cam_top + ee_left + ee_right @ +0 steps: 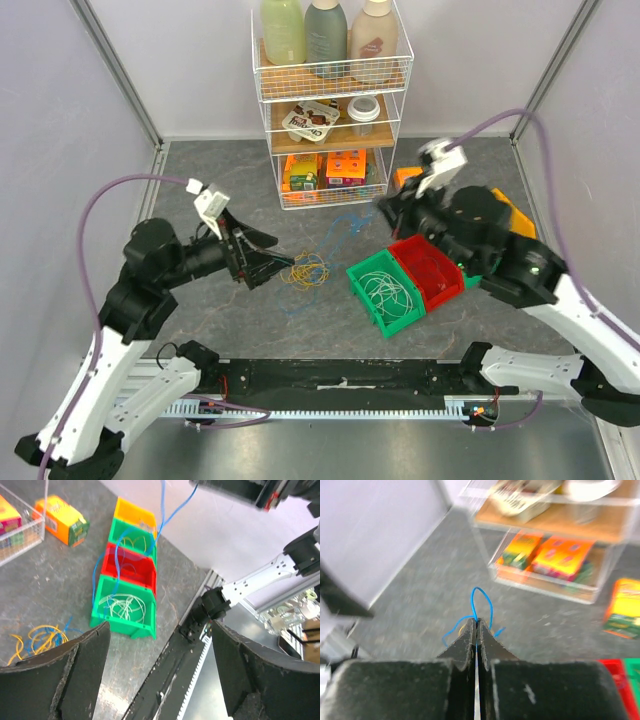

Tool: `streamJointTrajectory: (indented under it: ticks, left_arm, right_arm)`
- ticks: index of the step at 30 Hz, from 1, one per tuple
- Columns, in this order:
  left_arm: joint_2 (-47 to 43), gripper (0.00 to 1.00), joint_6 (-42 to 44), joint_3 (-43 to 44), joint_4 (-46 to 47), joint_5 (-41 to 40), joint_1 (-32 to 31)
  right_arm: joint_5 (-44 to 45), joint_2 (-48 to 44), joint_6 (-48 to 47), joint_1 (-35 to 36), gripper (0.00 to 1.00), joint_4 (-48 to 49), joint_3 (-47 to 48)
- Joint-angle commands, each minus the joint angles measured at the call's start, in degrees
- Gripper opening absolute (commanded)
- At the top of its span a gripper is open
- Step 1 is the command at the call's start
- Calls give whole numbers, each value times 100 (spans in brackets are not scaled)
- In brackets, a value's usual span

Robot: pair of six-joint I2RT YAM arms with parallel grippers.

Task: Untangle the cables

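Right gripper (pixel 476 625) is pinching the blue cable (pixel 480 588), fingers fully closed, raised above the table (pixel 220 180) middle. The strand is trailing down-left toward the yellow cable (pixel 308 270). Left gripper (pixel 270 268), nearer that tangle, is standing wide open, holding nothing.

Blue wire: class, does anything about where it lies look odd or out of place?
Yes. The blue wire is pinched in the shut right pincer and strung up off the table, its lower end trailing by the yellow wires, outside the bins.
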Motion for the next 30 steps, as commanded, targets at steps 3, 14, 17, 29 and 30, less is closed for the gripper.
streamJointTrajectory:
  ticks: [3, 14, 17, 29, 30]
  left_arm:
    - [-326, 88, 188, 260, 273, -494, -3]
    - [-352, 88, 197, 85, 203, -318, -11]
    - [-423, 88, 223, 24, 185, -309, -11]
    - [-537, 88, 302, -82, 45, -301, -11]
    - [-537, 88, 302, -91, 36, -283, -29]
  right_arm:
    - [3597, 198, -409, -80, 0, -1634, 1751]
    - [4164, 621, -586, -2020, 0, -1961, 1544]
    - [4120, 656, -585, -2601, 0, -1698, 1008]
    - [3707, 858, -893, -3850, 0, -1285, 1445]
    - [3698, 902, -902, -3946, 0, -1276, 1489]
